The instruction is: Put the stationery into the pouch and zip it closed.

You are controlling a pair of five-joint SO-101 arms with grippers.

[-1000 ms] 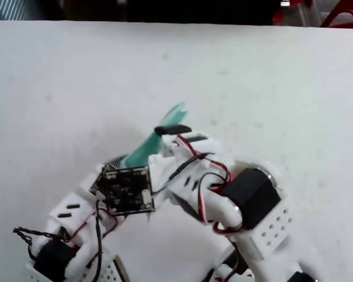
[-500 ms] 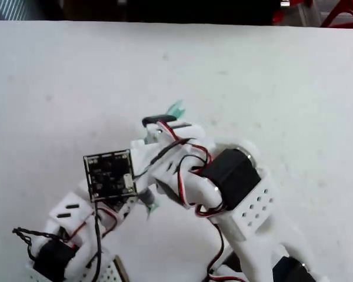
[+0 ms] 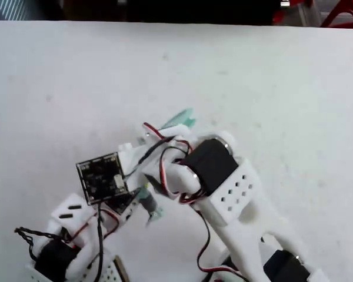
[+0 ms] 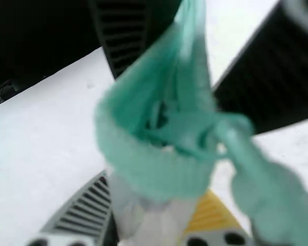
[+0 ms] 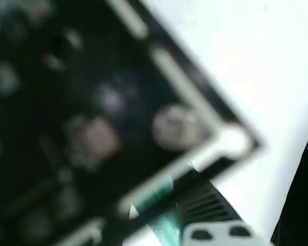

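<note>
Left gripper [image 4: 161, 205] pinching teal pouch [image 4: 154, 118], middle of table [image 3: 270, 70], fabric bunched up

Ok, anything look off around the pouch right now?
Yes. The teal fabric pouch is bunched up and crumpled, not lying flat. In the high view it is mostly covered by the left arm and right arm, which crowd together, the right one close against the left's camera circuit board.
</note>
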